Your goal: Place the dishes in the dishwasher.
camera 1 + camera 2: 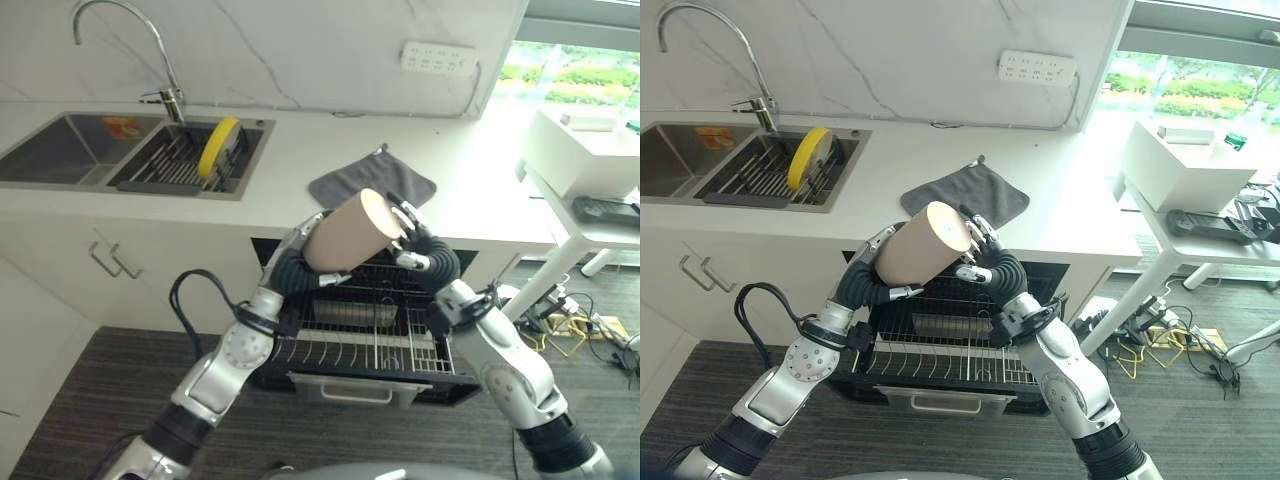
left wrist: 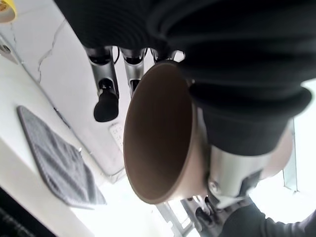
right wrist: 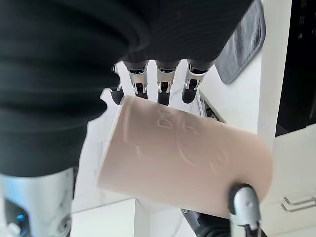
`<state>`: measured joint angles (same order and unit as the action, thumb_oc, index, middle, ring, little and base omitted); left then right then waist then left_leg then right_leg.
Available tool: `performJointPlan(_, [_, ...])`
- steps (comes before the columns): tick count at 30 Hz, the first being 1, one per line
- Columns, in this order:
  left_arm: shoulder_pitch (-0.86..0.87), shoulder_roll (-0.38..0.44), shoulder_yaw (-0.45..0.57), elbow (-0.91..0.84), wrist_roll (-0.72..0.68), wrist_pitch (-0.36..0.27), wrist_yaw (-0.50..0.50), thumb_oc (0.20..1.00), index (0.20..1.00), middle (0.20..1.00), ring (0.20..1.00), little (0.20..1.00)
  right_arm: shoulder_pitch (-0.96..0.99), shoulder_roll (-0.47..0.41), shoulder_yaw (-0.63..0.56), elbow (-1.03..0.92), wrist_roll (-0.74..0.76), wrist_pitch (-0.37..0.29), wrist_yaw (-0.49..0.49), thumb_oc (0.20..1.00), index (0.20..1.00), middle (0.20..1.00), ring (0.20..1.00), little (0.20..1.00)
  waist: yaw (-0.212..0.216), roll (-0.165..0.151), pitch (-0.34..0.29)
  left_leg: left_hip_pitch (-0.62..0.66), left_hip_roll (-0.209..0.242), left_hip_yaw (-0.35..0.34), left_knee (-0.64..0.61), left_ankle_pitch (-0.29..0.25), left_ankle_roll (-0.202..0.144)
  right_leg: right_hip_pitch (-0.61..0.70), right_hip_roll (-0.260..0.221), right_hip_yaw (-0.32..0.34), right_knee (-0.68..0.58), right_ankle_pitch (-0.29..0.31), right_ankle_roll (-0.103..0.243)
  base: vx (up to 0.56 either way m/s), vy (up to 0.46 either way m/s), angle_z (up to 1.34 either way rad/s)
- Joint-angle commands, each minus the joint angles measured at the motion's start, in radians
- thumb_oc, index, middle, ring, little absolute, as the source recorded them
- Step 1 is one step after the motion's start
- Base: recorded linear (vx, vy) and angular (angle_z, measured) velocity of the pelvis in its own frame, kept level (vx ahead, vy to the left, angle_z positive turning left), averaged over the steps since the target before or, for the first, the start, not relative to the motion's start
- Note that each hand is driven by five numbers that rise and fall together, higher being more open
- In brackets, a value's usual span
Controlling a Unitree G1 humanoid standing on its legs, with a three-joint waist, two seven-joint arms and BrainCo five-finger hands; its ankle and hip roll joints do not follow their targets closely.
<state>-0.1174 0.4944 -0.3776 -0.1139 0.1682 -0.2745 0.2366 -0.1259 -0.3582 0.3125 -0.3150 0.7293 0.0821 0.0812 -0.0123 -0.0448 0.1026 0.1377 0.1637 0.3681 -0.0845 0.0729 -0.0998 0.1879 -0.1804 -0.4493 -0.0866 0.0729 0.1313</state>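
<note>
Cup [image 1: 350, 235] tilted, clasped in left robot hand [image 1: 300, 240], right robot hand [image 1: 410, 240] open beside it.

White countertop [image 1: 300, 150] with a grey cloth [image 1: 372, 180] beside a sunken sink [image 1: 70, 148].

A white marble wall [image 1: 300, 50] backs the pale counter [image 1: 310, 150], grey floor [image 1: 100, 390] below, bright window [image 1: 570, 70] alongside.
</note>
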Motion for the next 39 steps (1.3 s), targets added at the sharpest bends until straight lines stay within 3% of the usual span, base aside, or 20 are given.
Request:
performJointPlan(1, [-0.121,-0.015,-0.018,0.020,-0.041,-0.034,0.036,0.200,0.200,0.200,0.200,0.200,-0.090,0.037,-0.005,0.013,0.063,-0.027,0.033,1.000,1.000,1.000,1.000,1.000,0.015,0.022,-0.028,0.049,0.086,-0.054,-0.003,-0.068,-0.037,-0.002,-0.031,0.025,0.000,-0.022,0.040,0.00,0.000,0.00])
performJointPlan(21, [-0.142,-0.026,-0.059,0.021,-0.032,-0.025,0.026,0.200,0.200,0.200,0.200,0.200,-0.157,0.078,0.046,0.030,0.043,-0.026,0.003,1.000,1.000,1.000,1.000,1.000,0.031,0.023,-0.032,0.051,0.083,-0.063,-0.003,-0.069,-0.038,0.005,-0.027,0.022,-0.001,-0.026,0.036,0.00,0.000,0.00])
performJointPlan(31, [-0.159,-0.024,-0.081,0.018,0.013,-0.023,0.052,0.200,0.200,0.200,0.200,0.200,-0.186,0.085,0.052,0.049,-0.010,-0.025,-0.098,1.000,1.000,1.000,1.000,1.000,0.033,0.024,-0.031,0.051,0.080,-0.066,-0.003,-0.069,-0.036,0.009,-0.026,0.026,-0.001,-0.029,0.032,0.00,0.000,0.00])
performJointPlan(39, [-0.169,-0.016,-0.086,0.007,0.027,-0.014,0.062,0.200,0.200,0.200,0.200,0.200,-0.194,0.092,0.062,0.052,-0.048,-0.054,-0.110,1.000,1.000,1.000,1.000,1.000,0.036,0.028,-0.029,0.051,0.078,-0.069,-0.003,-0.069,-0.036,0.012,-0.027,0.024,-0.001,-0.031,0.032,0.00,0.000,0.00])
